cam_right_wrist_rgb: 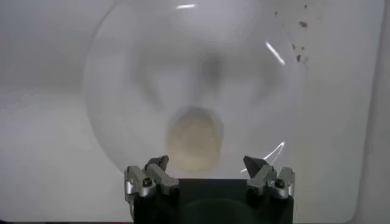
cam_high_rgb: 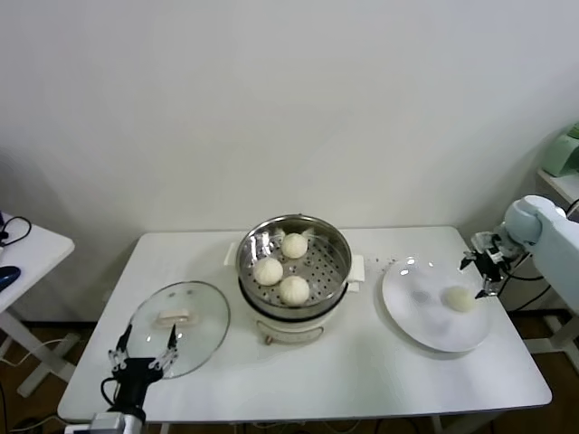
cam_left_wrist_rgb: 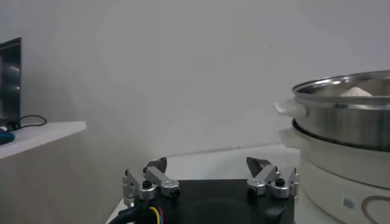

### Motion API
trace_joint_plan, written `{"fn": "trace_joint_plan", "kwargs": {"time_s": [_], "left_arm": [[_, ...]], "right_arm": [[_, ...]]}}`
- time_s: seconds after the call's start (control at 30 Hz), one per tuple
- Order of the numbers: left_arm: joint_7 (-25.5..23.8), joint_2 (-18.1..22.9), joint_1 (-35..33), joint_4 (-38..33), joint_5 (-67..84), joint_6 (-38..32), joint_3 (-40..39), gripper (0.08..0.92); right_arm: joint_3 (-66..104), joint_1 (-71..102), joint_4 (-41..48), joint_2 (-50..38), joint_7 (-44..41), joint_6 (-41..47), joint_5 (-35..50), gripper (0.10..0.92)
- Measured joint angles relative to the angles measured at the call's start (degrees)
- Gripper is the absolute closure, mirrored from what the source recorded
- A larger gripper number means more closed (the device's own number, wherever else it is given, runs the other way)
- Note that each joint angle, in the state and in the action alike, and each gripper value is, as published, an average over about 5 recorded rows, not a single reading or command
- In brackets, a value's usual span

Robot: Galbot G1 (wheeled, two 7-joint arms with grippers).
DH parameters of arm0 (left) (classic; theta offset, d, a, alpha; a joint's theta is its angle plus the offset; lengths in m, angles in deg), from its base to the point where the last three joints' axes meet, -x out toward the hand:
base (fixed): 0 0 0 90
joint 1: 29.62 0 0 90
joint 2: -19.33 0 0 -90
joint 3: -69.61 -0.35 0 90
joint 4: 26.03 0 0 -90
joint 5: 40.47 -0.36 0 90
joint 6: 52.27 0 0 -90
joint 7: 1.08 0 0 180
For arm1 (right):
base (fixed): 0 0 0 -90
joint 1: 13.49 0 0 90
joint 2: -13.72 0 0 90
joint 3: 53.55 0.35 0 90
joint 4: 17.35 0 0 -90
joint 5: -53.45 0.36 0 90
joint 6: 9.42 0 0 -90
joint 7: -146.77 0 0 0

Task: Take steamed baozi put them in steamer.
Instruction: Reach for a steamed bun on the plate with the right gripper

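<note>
Three cream-white steamed baozi [cam_high_rgb: 280, 267] lie on the perforated floor of the shiny steel steamer [cam_high_rgb: 336, 246] at the table's middle. One more baozi [cam_high_rgb: 460, 299] rests on the white plate [cam_high_rgb: 416, 316] to the right. My right gripper [cam_high_rgb: 484, 268] hovers open just inside that plate's right rim. In the right wrist view the baozi [cam_right_wrist_rgb: 192, 137] lies ahead of the open right gripper [cam_right_wrist_rgb: 208, 164], apart from both fingertips. My left gripper [cam_high_rgb: 143, 345] is parked open at the table's front left corner. It shows the steamer [cam_left_wrist_rgb: 347, 115] off to one side.
A flat glass lid [cam_high_rgb: 194, 339] with a white handle lies on the table left of the steamer, just beyond the left gripper. The white cooker base [cam_high_rgb: 298, 327] carries the steamer. A side table [cam_high_rgb: 27, 249] stands far left, and crumbs dot the table near the plate.
</note>
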Motion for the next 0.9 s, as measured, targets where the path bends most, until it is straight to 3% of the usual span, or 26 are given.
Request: {"fn": "trace_joint_plan", "kwargs": {"time_s": [0.9], "left_arm": [[0.5,0.1,0.4,1.4,-1.3,0.2,-0.4,0.177]], "right_arm": [[7.2,4.5,10.9,7.7,0.6,-2.7,-8.1,0.203]]}}
